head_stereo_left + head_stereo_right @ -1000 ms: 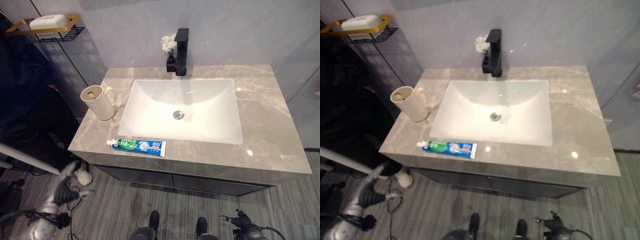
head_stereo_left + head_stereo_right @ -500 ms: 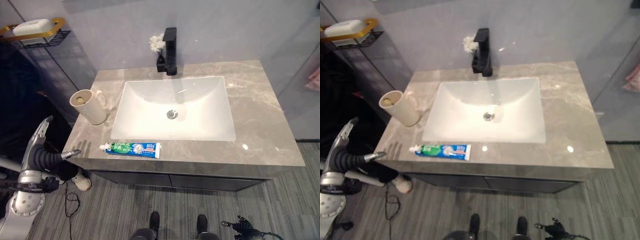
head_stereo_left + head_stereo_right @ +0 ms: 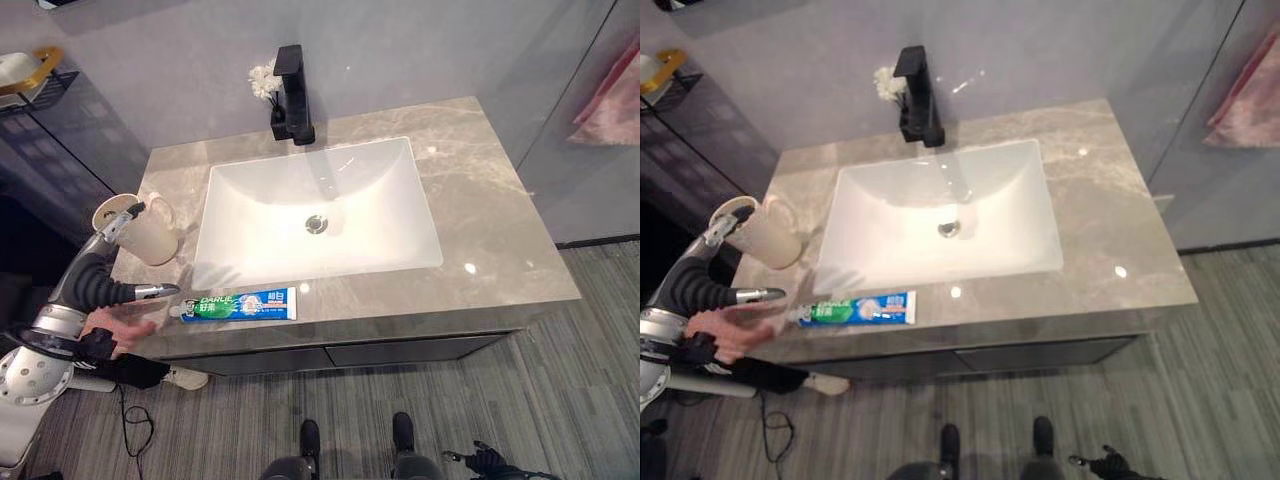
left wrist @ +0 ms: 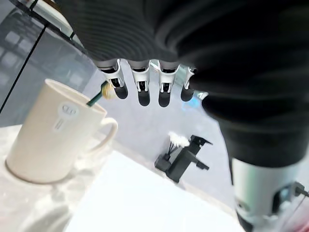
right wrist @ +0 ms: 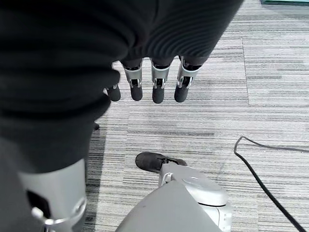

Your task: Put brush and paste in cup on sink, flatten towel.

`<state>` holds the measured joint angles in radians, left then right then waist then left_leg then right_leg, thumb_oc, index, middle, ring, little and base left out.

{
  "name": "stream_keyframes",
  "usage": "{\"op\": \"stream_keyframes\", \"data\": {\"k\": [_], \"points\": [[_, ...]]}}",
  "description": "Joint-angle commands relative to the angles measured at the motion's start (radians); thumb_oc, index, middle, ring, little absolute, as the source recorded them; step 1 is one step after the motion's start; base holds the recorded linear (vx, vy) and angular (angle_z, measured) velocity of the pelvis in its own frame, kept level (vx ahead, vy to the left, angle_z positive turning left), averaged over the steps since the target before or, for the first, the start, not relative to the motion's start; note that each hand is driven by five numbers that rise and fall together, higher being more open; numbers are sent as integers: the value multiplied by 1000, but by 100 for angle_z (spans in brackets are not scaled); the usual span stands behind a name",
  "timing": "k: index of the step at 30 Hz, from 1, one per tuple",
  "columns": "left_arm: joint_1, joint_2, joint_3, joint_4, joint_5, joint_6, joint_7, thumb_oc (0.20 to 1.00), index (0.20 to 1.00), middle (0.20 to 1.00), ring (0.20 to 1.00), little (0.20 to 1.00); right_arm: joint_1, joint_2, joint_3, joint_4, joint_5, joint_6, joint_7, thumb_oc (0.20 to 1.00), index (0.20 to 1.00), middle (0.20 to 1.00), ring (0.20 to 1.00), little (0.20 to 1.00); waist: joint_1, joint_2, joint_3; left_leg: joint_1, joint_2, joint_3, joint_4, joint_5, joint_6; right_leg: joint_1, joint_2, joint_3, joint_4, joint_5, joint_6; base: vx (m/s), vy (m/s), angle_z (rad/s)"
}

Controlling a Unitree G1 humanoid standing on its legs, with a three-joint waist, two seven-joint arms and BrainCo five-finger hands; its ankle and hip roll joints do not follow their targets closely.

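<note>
A cream cup (image 3: 148,232) stands on the grey marble counter (image 3: 500,230), left of the white basin (image 3: 318,215). In the left wrist view a green toothbrush (image 4: 102,92) leans inside the cup (image 4: 50,135), bristles up. A blue and green toothpaste tube (image 3: 243,304) lies flat along the counter's front edge. My left hand (image 3: 112,240) hovers open at the counter's left end, with its fingers (image 4: 145,92) straight beside the cup and its thumb near the tube's cap. A pink towel (image 3: 610,95) hangs at the far right. My right hand (image 5: 154,82) hangs open, low over the floor.
A black faucet (image 3: 292,95) with a small white flower stands behind the basin. A gold-rimmed shelf (image 3: 25,75) is mounted on the wall at the far left. Something pinkish, perhaps a person's hand (image 3: 118,330), shows under my left forearm. Grey striped floor lies below the counter.
The camera has swung right, shifting the whole scene left. My left hand has risen from below the counter's edge to beside the cup and tube. The right hand stays low.
</note>
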<state>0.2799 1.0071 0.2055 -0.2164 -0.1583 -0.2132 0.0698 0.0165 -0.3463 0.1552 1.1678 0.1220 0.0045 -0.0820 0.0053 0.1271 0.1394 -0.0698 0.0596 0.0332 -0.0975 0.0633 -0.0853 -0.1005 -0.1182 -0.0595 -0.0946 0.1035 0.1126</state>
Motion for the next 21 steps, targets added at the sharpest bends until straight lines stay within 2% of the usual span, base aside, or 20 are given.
{"op": "stream_keyframes", "data": {"k": [1,12,21], "points": [[-44,59,4,23,-25,-24,-7,1000,1000,1000,1000,1000,-39,16,3,7,-13,-3,-1,1000,1000,1000,1000,1000,-16,-33,17,24,-35,11,10,-33,0,20,-82,-5,7,21,105,0,0,0],[-73,72,-80,29,17,-13,-9,1000,1000,1000,1000,1000,-30,14,1,21,-16,-2,-14,1000,1000,1000,1000,1000,-32,-26,22,28,-33,24,10,-40,0,11,-84,6,7,25,110,0,0,0],[-91,75,-200,62,91,8,-24,1000,1000,1000,1000,1000,-24,8,-18,26,4,-1,-32,1000,1000,1000,1000,1000,-45,-19,19,16,-30,47,10,-40,-1,-24,-82,29,7,34,116,13,3,-10]]}}
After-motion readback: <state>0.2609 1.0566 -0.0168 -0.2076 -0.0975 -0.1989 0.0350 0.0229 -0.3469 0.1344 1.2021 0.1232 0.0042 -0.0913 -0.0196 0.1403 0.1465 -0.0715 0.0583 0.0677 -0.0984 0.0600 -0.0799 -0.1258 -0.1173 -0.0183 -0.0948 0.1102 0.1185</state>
